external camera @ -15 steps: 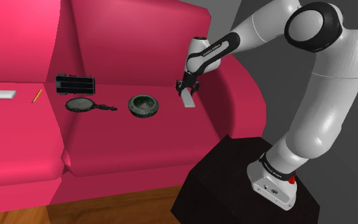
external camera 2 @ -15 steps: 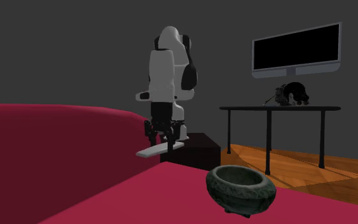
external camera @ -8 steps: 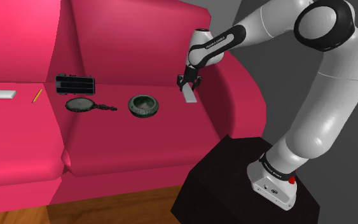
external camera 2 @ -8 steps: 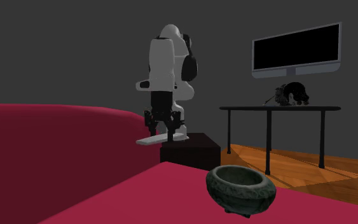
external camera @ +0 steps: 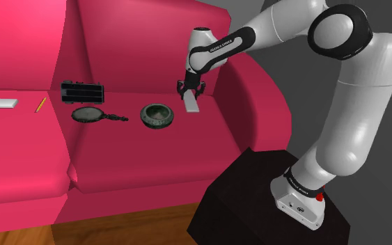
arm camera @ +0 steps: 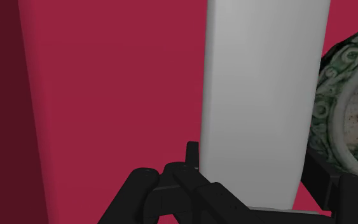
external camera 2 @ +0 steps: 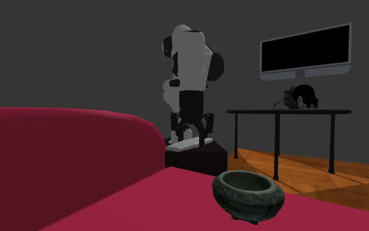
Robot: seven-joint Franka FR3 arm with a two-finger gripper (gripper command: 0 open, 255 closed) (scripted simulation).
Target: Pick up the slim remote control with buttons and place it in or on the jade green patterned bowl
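The sofa (external camera: 118, 153) is overlooked from beside the stand (external camera: 271, 202) and viewed low across its seat toward the arm (external camera 2: 191, 65); the bowl (external camera: 157, 115) is shared, closest from the wrist.

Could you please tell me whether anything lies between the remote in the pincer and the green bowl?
Nothing visible does. The pincer holds the pale grey remote aloft; only bare red cushion separates it from the green bowl to the shoulder view's left. The hand mirror lies beyond the bowl.

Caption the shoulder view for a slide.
Gripper holds a grey remote over the pink sofa, near the green bowl.
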